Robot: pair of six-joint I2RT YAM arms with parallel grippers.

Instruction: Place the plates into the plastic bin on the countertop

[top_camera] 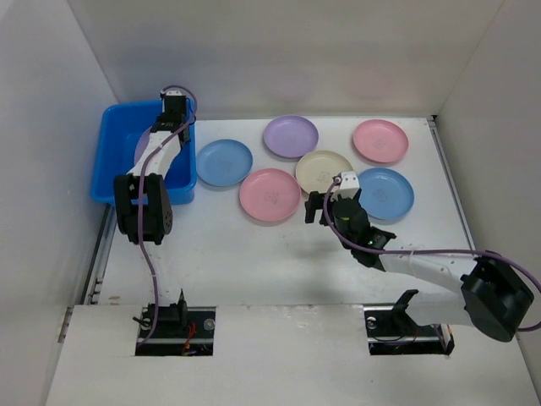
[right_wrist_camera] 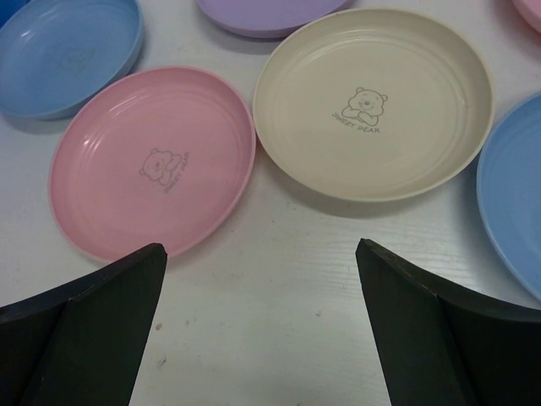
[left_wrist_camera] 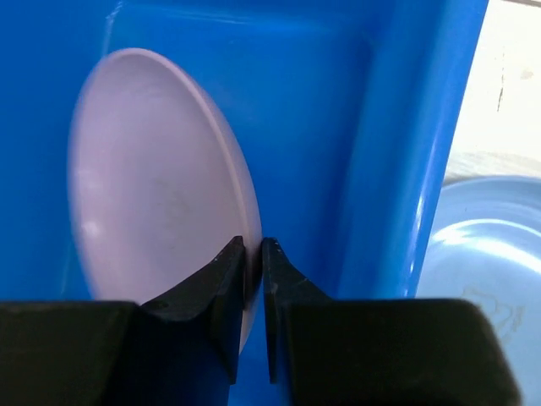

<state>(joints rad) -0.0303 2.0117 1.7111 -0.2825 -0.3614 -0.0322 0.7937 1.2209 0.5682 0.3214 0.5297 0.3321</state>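
Note:
My left gripper [left_wrist_camera: 254,247] is inside the blue plastic bin [top_camera: 116,144], shut on the rim of a pale purple plate [left_wrist_camera: 152,178] held on edge. Its wall also shows in the left wrist view [left_wrist_camera: 397,144]. Several plates lie on the white countertop [top_camera: 254,254]: a blue one [top_camera: 224,162], a purple one [top_camera: 291,135], a cream one [top_camera: 324,171], a pink one [top_camera: 269,194], a far pink one [top_camera: 380,140] and a blue one [top_camera: 386,194]. My right gripper [right_wrist_camera: 258,249] is open and empty, above the counter just near of the pink plate [right_wrist_camera: 152,161] and cream plate [right_wrist_camera: 372,101].
White walls [top_camera: 51,127] close in the counter on the left, back and right. The bin stands in the far left corner against the wall. The blue plate next to the bin shows in the left wrist view [left_wrist_camera: 482,254].

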